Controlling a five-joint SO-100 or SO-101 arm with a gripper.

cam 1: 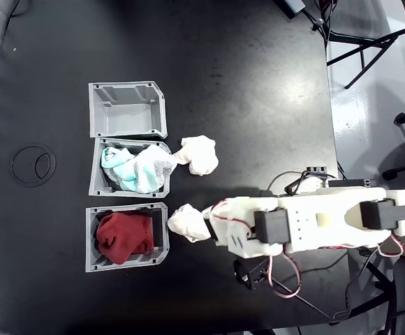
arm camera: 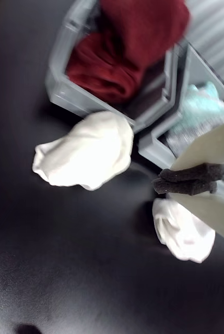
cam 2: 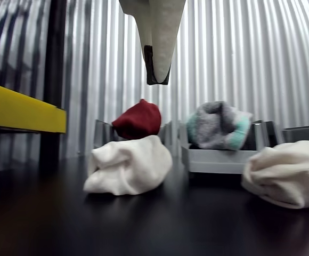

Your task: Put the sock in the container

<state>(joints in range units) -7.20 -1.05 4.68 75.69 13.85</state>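
While the sock (cam 1: 188, 223) lies on the worktop (cam 1: 244, 105) | fingers (cam 2: 155, 66) hover above it, gripping nothing, fully shut | empty container (cam 1: 127, 109) at 11 o'clock.

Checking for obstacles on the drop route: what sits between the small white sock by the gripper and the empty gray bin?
In the fixed view, the bin with teal-and-white cloth lies between the sock and the container.

A small white balled-up sock (cam 1: 188, 223) lies on the dark tabletop just outside the open end of a bin of red cloth, while the empty gray container (cam 1: 127, 109), its inner wall ribbed, sits two bins away.
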